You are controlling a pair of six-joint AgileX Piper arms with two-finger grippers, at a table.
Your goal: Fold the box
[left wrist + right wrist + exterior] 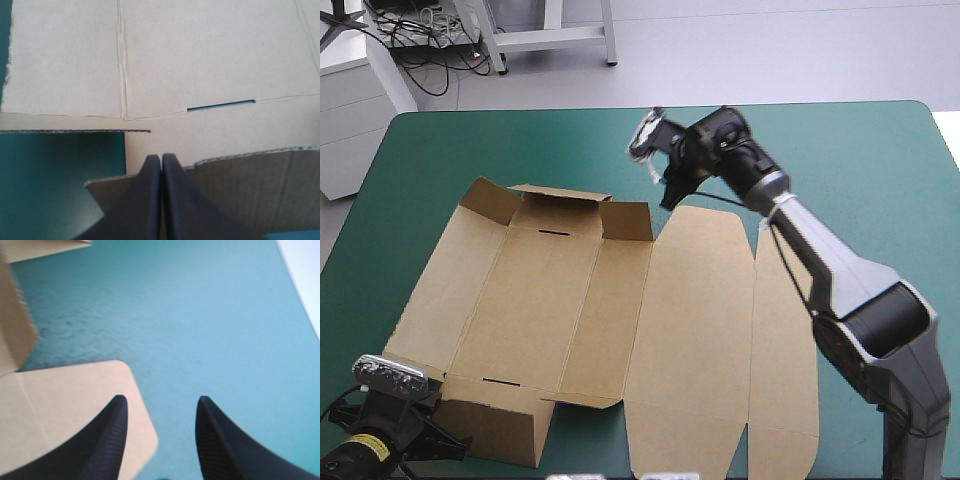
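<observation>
We see the left gripper [161, 156] with its two black fingers pressed together into one pointed arch. The tips sit at the top edge of the raised near wall [250, 190] of the box [560, 300]. No board is pinched between them. Just beyond the tips lies the flat floor panel, cut by a narrow slot [220, 105] along a crease.

The right gripper [161, 399] stands partly open. One finger is over the rounded far corner of the lid panel [695, 330] and the other over the bare teal-green cover [860, 160]. Neither holds anything.

The brown box lies on the left and middle of the table, only partly formed. Its far wall [560, 215] stands up with small flaps bent at both ends, and the near wall is raised at the near left. The left side panel slopes outward. The lid panel lies flat to the right, with a narrow tuck strip [782, 340] along its outer side.
</observation>
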